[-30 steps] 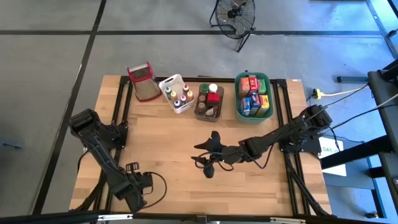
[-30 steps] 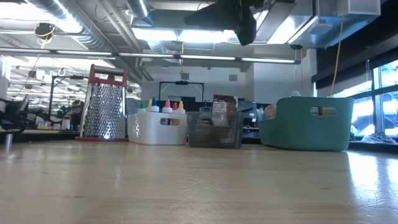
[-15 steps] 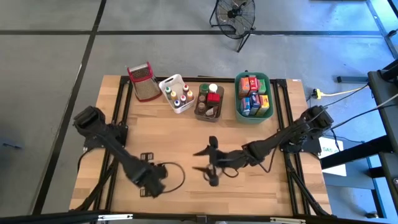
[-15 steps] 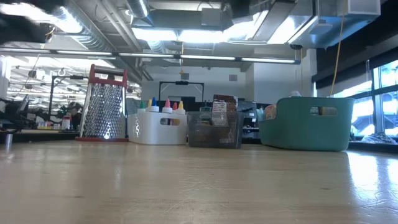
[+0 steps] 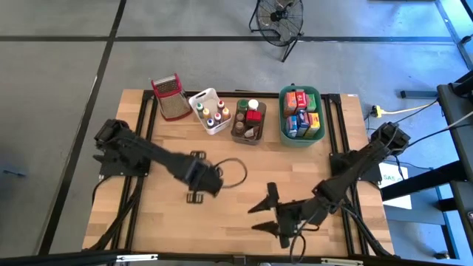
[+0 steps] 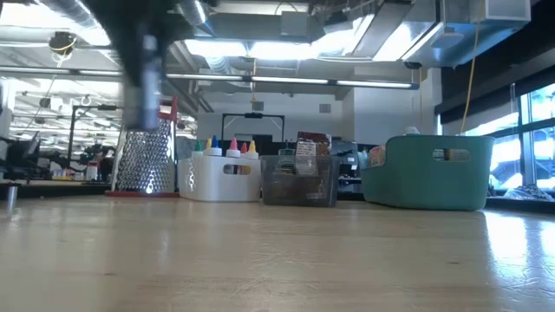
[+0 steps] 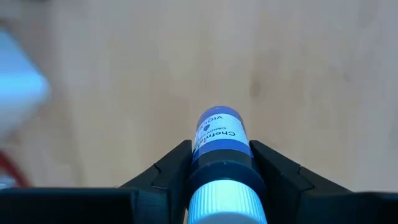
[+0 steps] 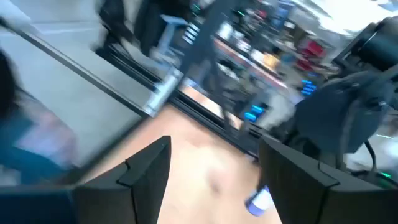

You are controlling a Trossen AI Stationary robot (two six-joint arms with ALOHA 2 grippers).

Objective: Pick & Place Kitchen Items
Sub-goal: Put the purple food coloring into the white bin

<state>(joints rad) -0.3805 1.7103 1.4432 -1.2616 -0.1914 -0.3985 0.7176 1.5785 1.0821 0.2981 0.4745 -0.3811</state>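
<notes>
1. My left gripper [image 7: 217, 163] is clamped on a small bottle [image 7: 219, 138]: a smooth cylinder with a blue printed label and a ribbed pale-blue cap, one dark finger pressed against each side.
2. Under that gripper is bare table [image 5: 162, 222], pale wood with a light grain.
3. Ahead of it, at the far edge, three tubs stand in a row: a white plastic one [image 5: 211, 111] of little bottles with coloured caps, a brown see-through one [image 5: 247, 123] of jars, and a rounded green one [image 5: 300, 114] packed with small red, blue and orange boxes.
4. Beside the white tub stands a metal grater [image 5: 171, 97] with a perforated face and red top.
5. My right gripper [image 5: 268, 214] hangs over the table's near edge, its two dark angular fingers spread apart with nothing between them.
</notes>
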